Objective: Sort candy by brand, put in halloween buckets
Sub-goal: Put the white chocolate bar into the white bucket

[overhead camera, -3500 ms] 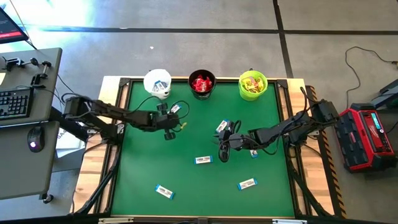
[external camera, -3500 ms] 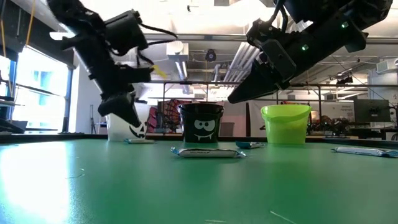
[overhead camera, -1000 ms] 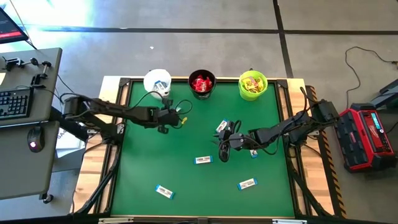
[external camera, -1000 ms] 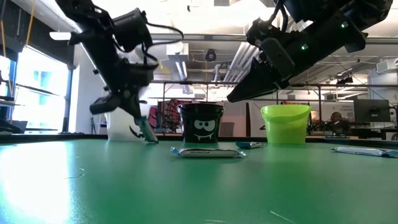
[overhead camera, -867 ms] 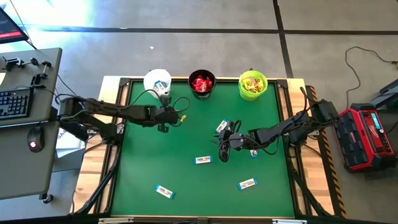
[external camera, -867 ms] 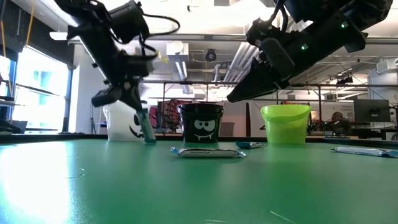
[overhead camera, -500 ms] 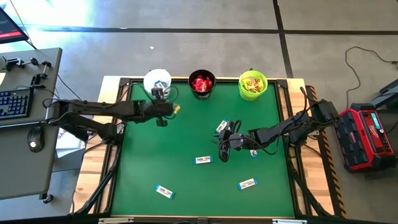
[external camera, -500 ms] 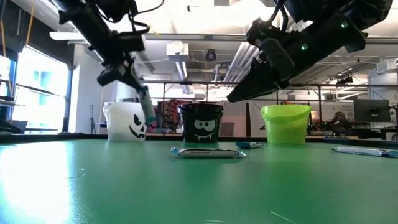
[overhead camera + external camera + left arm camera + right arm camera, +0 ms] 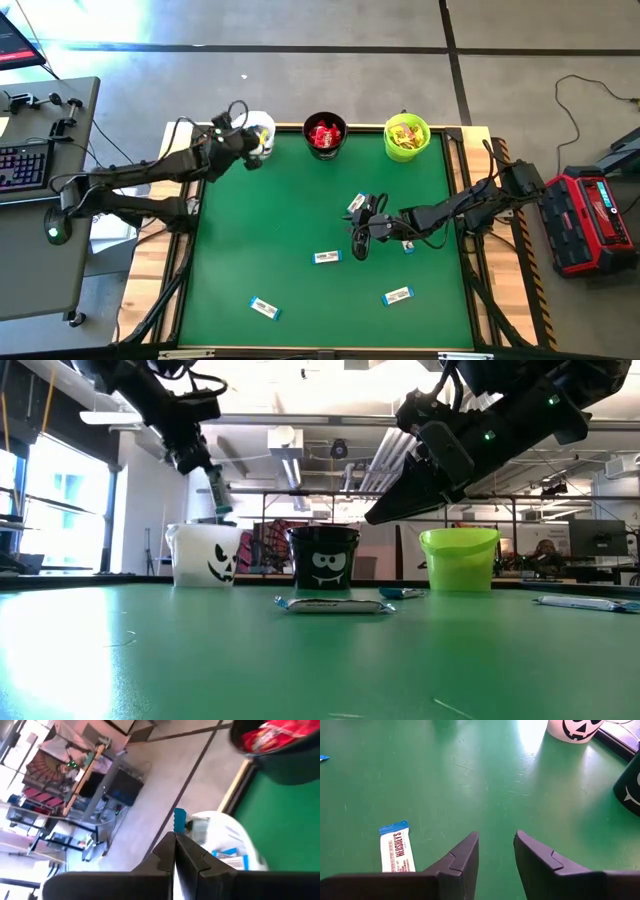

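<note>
Left gripper (image 9: 212, 488), bar (image 9: 219, 495) now over white bucket (image 9: 203, 554); three buckets.

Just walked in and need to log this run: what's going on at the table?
The left end effector holds a white-and-blue bar just above the white bucket. The right end effector hangs open over the green table, where more bars lie loose. The black bucket holds red candy.

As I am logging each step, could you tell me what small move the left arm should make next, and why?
Probably open the left gripper. It is shut on a white-and-blue bar that hangs right above the white bucket, where similar wrappers already lie, so letting go should drop it in. The right gripper waits open over the green table.
</note>
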Robot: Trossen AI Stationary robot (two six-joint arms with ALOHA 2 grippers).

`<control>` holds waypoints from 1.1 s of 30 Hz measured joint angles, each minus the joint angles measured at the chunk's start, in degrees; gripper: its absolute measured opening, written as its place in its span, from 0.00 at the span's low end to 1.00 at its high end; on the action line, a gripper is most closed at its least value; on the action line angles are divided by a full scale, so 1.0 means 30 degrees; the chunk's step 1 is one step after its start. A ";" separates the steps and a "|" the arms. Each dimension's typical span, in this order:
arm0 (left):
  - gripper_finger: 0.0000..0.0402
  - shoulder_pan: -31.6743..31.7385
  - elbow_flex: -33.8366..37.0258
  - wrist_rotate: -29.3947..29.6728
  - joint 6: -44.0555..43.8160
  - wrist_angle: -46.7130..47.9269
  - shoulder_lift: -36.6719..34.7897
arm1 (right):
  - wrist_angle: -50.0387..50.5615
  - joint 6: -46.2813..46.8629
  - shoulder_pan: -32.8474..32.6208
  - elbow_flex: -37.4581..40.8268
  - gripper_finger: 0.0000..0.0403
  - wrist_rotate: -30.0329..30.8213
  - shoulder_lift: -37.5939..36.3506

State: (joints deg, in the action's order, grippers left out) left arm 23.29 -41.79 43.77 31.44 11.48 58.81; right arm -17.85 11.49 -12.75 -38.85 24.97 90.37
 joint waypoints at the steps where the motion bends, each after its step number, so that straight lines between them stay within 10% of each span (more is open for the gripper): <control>1: 0.00 0.0463 -0.0002 -0.0227 0.0187 -0.0150 0.0021 | 0.0000 0.0001 0.0000 0.0000 0.28 0.0000 0.0000; 17: 0.00 0.5438 -0.0435 -0.5040 0.0548 0.0100 0.4544 | -0.0003 0.0000 0.0000 0.0000 0.28 0.0000 0.0000; 33: 0.03 0.5858 -0.3142 -0.8368 -0.1151 0.3911 0.7023 | 0.0007 0.0073 0.0000 0.0000 0.28 0.0000 0.0000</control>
State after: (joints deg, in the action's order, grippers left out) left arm 40.86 -51.22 18.66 27.98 23.21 79.88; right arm -17.82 11.70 -12.75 -38.85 24.97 90.37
